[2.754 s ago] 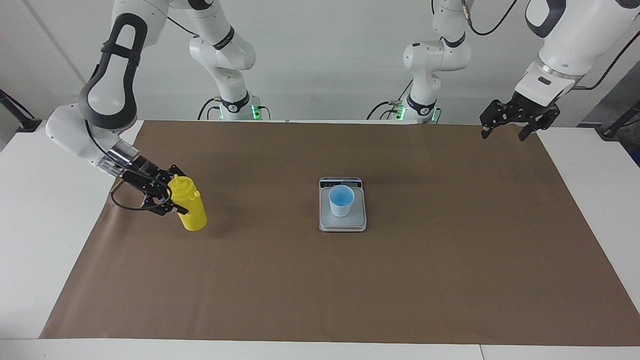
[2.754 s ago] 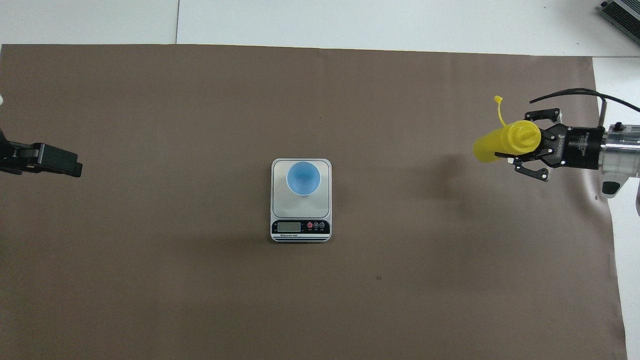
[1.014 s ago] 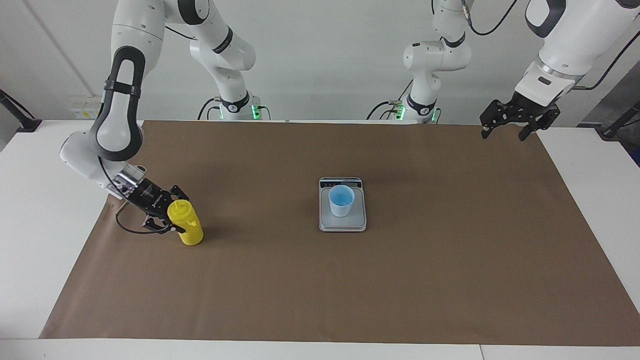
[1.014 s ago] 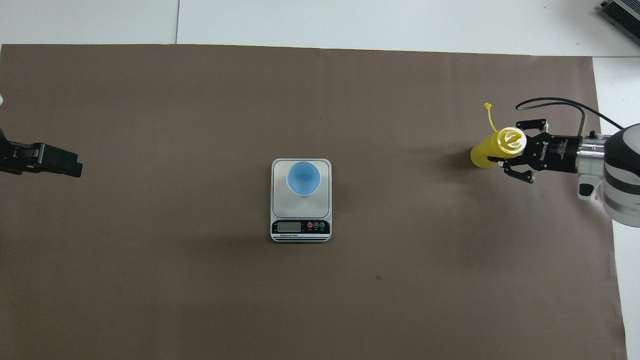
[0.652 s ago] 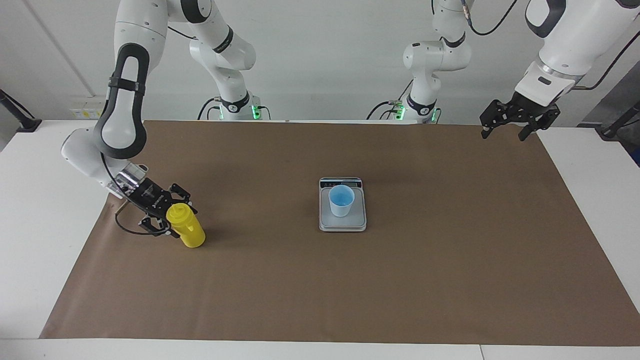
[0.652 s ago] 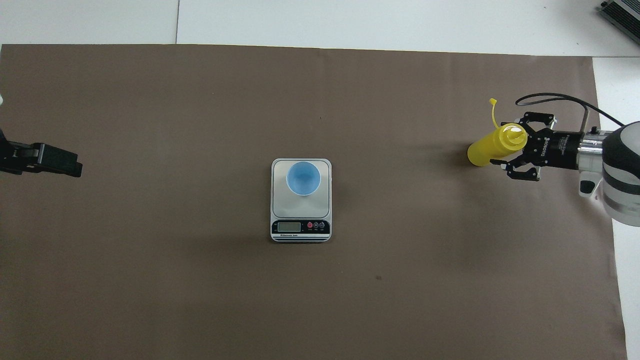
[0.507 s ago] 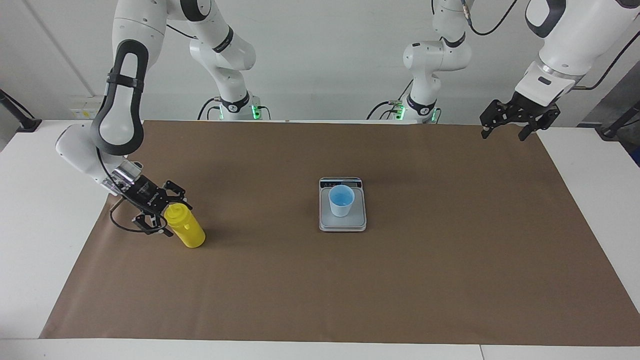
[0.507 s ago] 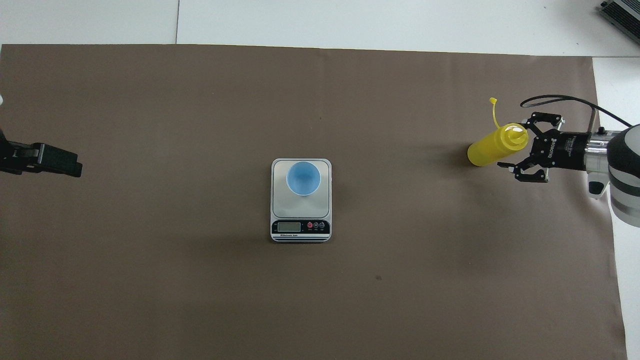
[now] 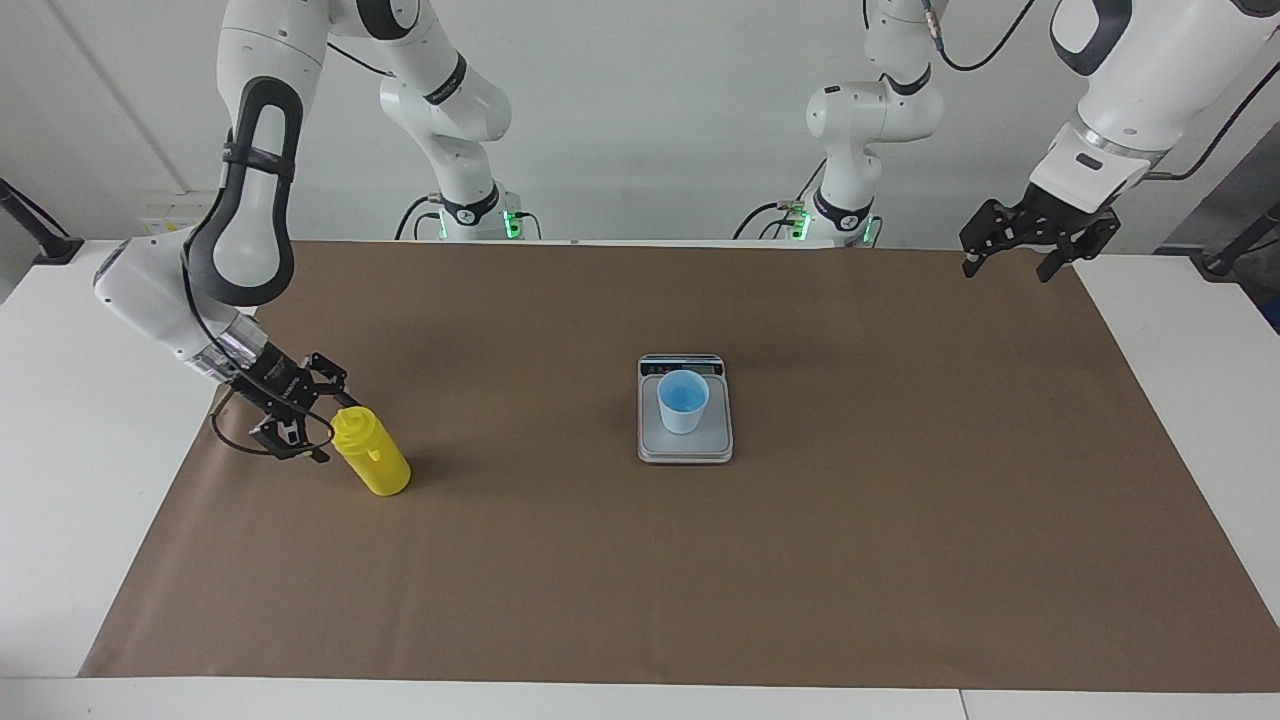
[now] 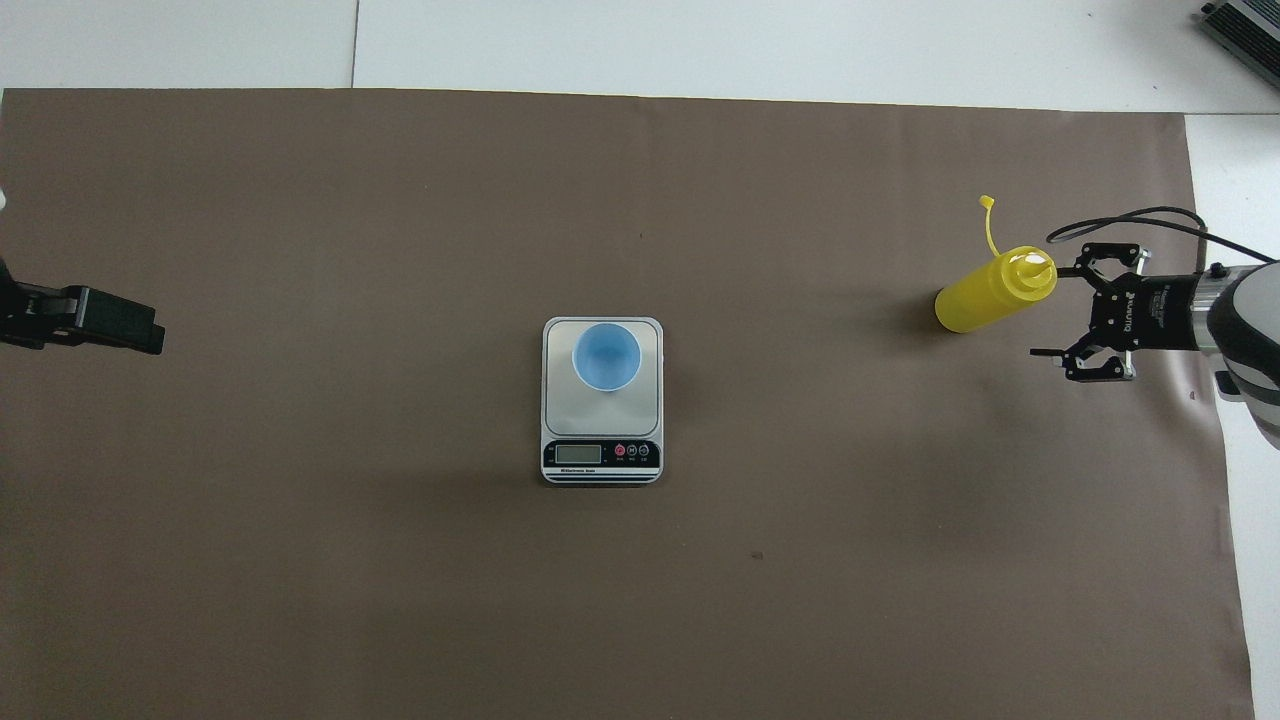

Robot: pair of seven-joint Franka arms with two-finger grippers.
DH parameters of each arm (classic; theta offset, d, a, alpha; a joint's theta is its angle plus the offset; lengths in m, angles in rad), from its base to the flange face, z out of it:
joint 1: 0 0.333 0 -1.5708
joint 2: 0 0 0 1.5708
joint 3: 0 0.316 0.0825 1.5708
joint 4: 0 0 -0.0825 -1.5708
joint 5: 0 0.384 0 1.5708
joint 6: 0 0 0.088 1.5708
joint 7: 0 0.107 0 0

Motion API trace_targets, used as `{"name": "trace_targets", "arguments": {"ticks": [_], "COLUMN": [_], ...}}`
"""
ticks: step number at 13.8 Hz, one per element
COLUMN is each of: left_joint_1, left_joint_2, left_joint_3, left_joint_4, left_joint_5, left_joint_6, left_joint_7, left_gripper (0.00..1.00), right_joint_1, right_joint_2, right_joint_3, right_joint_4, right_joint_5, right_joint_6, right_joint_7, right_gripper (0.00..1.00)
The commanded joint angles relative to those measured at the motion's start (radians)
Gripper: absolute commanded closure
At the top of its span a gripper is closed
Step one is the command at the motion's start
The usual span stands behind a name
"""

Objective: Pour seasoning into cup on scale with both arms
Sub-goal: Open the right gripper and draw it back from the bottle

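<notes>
Brown matting covers the bench: right gripper (image 9: 318, 418) spread and empty beside the seasoning (image 9: 371, 456) standing near the right arm's end, left gripper (image 9: 1020, 252) spread, waiting at its corner; regrasp the body squarely before carrying to the cup (image 9: 683, 401) on the scale (image 9: 652, 446), mid-bench.

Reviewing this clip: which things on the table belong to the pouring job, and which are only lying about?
Belongs to the job:
seasoning bottle, standing on the mat
cup, on the scale
scale
right tool, open beside the bottle
left tool, waiting

Lying about:
brown mat
grey box at the overhead view's corner
</notes>
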Motion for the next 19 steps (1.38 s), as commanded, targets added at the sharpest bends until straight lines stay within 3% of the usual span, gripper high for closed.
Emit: {"name": "trace_targets", "arguments": {"ticks": [1,8,11,19], "left_joint_1": [0.016,0.016,0.016,0.016], "left_joint_2": [-0.01,-0.01,-0.01,-0.01], "left_joint_3": [-0.01,-0.011,-0.01,-0.011], "left_joint_4": [-0.009,-0.009,-0.009,-0.009], "left_joint_5": [0.011,0.011,0.011,0.011], "left_joint_6": [-0.011,-0.011,-0.011,-0.011], "left_joint_7": [-0.004,-0.004,-0.004,-0.004], "left_gripper": [0.0,0.0,0.0,0.0], "right_joint_1": [0.005,0.036,0.038,0.045], "right_joint_2": [-0.055,-0.104,-0.11,-0.141], "right_joint_3": [0.009,0.01,0.014,0.014], "right_joint_4": [-0.011,-0.019,-0.019,-0.022], "right_joint_5": [-0.08,-0.176,-0.276,-0.298], "right_joint_6": [-0.005,-0.105,-0.116,-0.155], "right_joint_7": [-0.047,-0.498,-0.516,-0.647], "right_gripper": [0.0,0.0,0.0,0.0]}}
